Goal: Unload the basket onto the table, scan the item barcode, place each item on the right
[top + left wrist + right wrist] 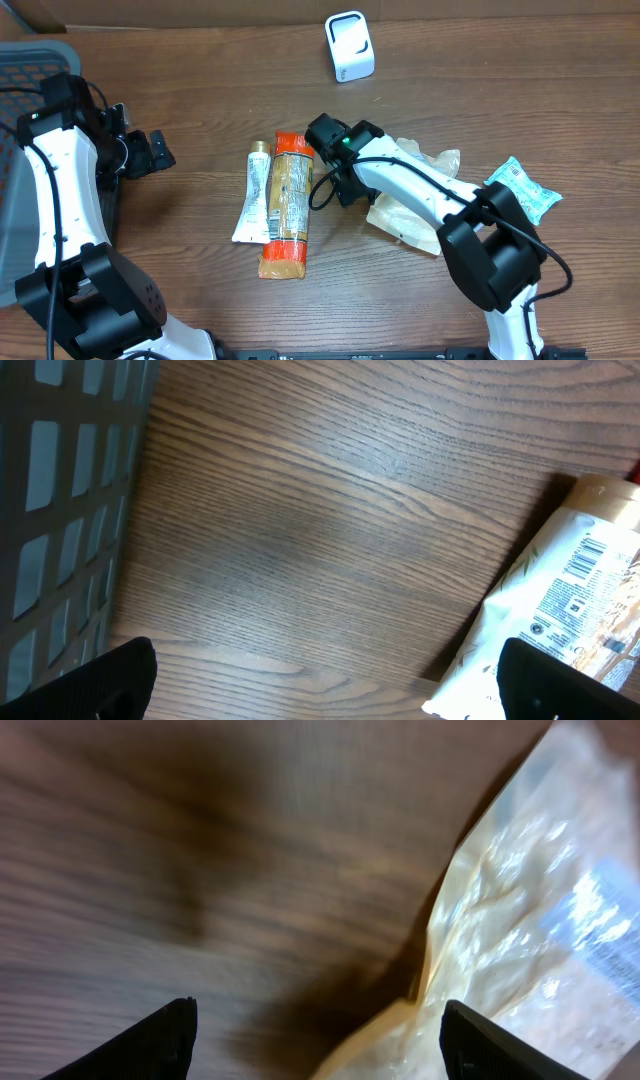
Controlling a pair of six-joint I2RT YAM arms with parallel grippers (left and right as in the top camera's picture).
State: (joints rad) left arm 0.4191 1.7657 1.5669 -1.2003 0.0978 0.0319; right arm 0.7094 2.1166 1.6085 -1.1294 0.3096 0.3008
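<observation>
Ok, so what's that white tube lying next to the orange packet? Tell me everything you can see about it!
The white tube looks like soft plastic, with a gold cap at the far end and a flat crimped end toward the robot. It lies flat on the wooden table, its side seemingly touching the orange packet. Small print and a barcode face up. Nothing is holding it.
</observation>
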